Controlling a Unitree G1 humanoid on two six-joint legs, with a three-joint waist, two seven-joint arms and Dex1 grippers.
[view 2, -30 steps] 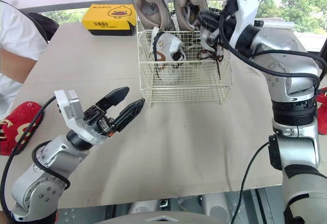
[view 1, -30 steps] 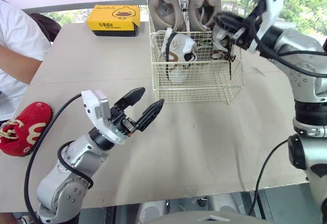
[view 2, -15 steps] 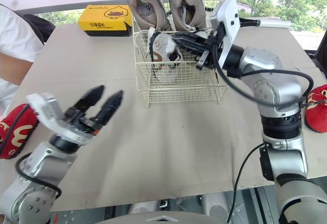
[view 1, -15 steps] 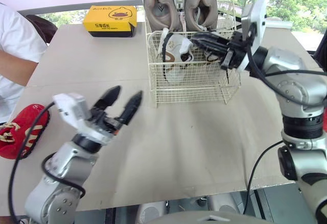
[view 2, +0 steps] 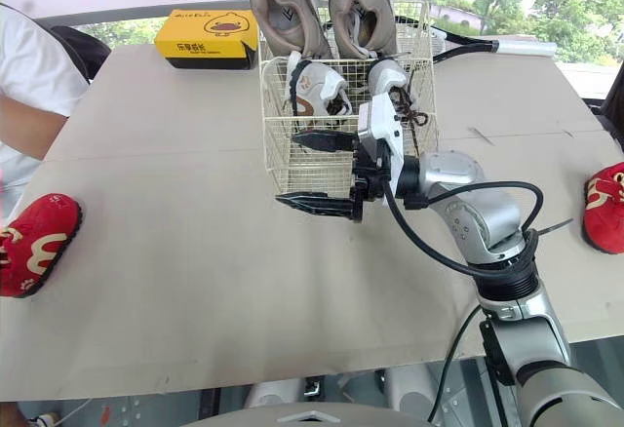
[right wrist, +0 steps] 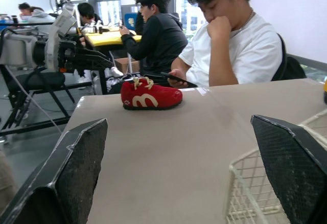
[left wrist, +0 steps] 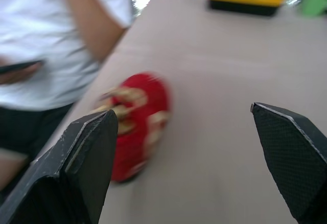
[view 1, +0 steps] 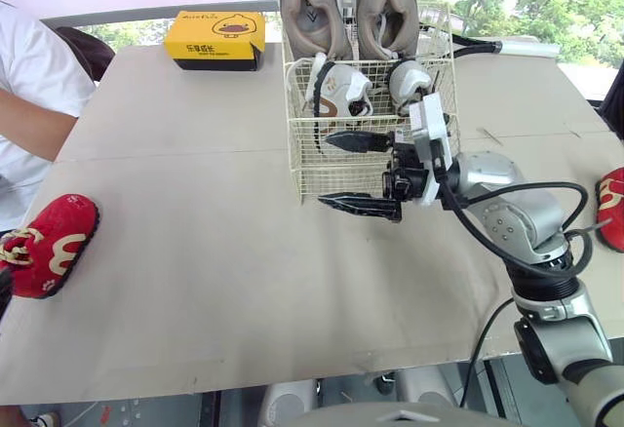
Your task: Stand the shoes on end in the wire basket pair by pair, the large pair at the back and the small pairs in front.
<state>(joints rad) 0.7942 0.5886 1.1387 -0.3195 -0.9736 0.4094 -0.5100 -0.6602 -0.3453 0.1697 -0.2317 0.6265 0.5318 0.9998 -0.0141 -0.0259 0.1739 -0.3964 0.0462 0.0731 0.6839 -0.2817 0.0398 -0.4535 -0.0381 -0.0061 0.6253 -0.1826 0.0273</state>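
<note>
Two tan shoes and two white shoes stand in your wire basket at 12 o'clock. Two red shoes lie at 9 and 3. Your right fingers and left fingers gape wide, empty.

Right arm of rounded silver shells with black joint rings, black cables looping along the forearm, white boxy wrist camera housing, right gripper with two tapered black fingers; left gripper black, wedge-shaped, finely dimpled.
</note>
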